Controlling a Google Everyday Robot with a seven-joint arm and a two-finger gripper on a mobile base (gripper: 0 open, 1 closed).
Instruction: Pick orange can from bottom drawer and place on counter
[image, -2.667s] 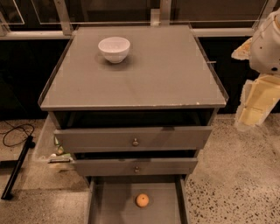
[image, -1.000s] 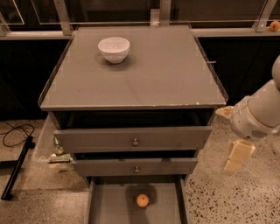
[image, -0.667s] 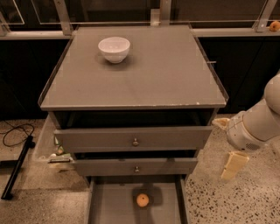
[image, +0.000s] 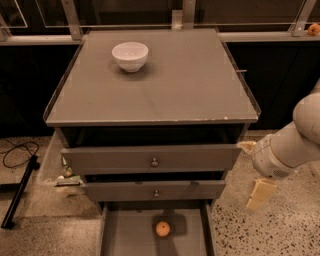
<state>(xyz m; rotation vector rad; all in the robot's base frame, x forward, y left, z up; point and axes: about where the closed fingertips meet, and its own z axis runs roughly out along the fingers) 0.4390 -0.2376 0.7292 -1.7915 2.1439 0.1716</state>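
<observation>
The orange can (image: 162, 229) looks like a small round ball, smooth and evenly orange like a fruit, with a slightly paler patch on its upper face. It rests on the plain flat gray floor of the bottom drawer (image: 129, 235), which stands pulled out at the foot of the cabinet. The can lies roughly midway between the drawer's thin side walls, apart from both, and a dark shadow sits just beside it on the right. Above it are two gray drawer fronts, the upper one (image: 115, 159) and the lower one (image: 120, 190), each with a small round knob at its middle. The counter (image: 175, 85) is a broad matte gray top with a thin raised rim and a pale, chipped front edge. A white bowl (image: 130, 55) stands upright near its back left corner. The tool (image: 248, 175) hangs to the right of the cabinet, beside the drawer fronts and above the speckled floor (image: 285, 230), well apart from the can. Its two pale fingers (image: 260, 193) are spread wide, and nothing is held between them. A dark cable (image: 17, 150) lies on the floor to the cabinet's left.
</observation>
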